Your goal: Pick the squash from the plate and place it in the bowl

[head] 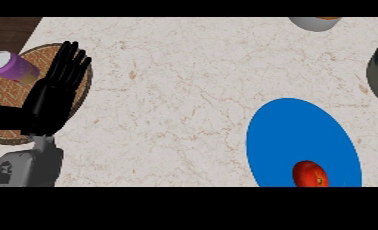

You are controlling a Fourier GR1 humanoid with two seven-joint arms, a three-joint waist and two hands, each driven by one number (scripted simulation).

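Observation:
A blue plate (295, 134) lies at the lower right of the marble counter. On its near part sits a red-orange round squash (311, 174), partly cut by the view's lower edge. My left hand (53, 94) rests open at the left, fingers straight and pointing up, over a woven mat (83, 86). It is far from the plate. A dark bowl (373, 74) shows only as a sliver at the right edge. My right hand does not show.
A purple-and-white can (16, 66) lies on the woven mat beside my left hand. A grey container (316, 23) with something orange in it sits at the top right edge. Dark wood (16, 26) borders the counter's upper left corner.

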